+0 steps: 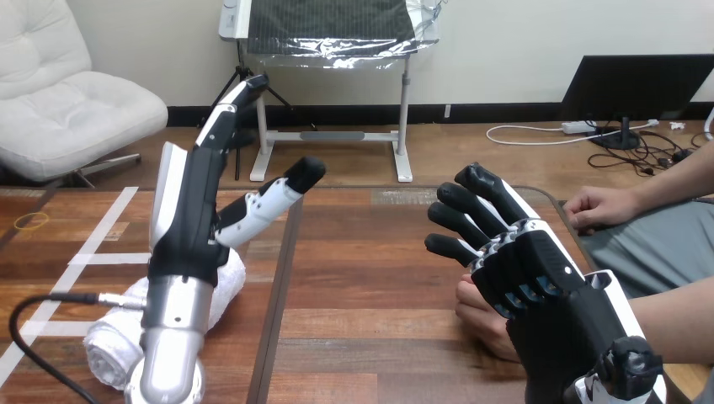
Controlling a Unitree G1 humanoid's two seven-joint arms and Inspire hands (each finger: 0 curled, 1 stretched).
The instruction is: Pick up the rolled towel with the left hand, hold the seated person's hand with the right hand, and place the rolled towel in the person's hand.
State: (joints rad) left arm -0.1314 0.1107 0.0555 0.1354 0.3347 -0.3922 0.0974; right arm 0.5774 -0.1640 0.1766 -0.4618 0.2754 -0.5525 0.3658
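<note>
A white rolled towel point(114, 337) lies on the wooden table point(362, 278) at the lower left, partly hidden behind my left forearm. My left hand point(189, 215) is raised above it, open, fingers pointing up and thumb stretched to the right. At the lower right my right hand point(522, 269) hovers open, fingers straight and pointing left, over the person's hand point(482, 316), which rests on the table beneath it. I cannot tell whether the two touch. A second hand of the person point(602, 206) rests near the table's right edge.
White tape lines point(101, 244) cross the table's left part, and a yellow rubber band point(32, 220) lies at the far left. A dark seam point(282, 278) runs down the tabletop between my two arms.
</note>
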